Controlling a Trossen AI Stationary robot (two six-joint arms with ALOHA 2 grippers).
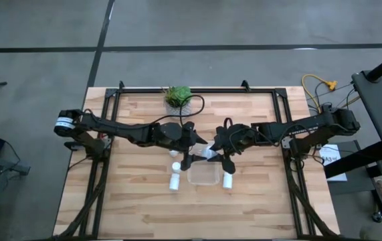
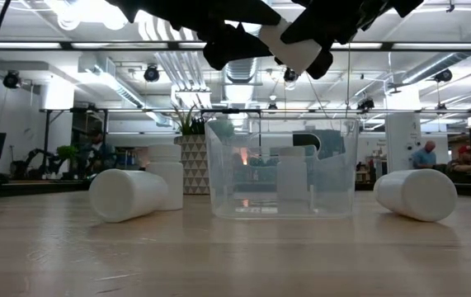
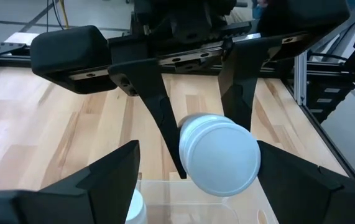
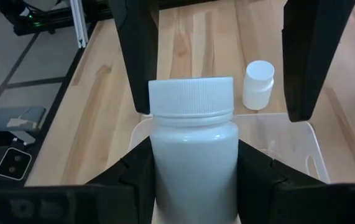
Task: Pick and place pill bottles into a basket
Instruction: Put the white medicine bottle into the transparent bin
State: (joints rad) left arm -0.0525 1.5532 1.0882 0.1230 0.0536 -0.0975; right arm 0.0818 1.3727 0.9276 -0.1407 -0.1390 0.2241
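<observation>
We see a small green potted plant [image 1: 178, 96] at the far edge of the wooden table [image 1: 130, 201]. A yellow cable [image 1: 320, 86] lies coiled on the grey floor [image 1: 37, 67] beyond the table's corner, and in the low view a person [image 2: 424, 154] shows far back in the room.

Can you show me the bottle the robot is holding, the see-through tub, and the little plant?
held pill bottle [image 4: 193, 155]: right wrist view, on its white body.
basket [image 2: 282, 177]: low view, on its clear front wall.
plant [image 1: 178, 96]: high view, on its green leaves.

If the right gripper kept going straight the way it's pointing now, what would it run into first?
Most likely the left gripper: its open fingers stand just past the pill bottle that the right gripper holds above the basket. How far apart they are is unclear.
</observation>
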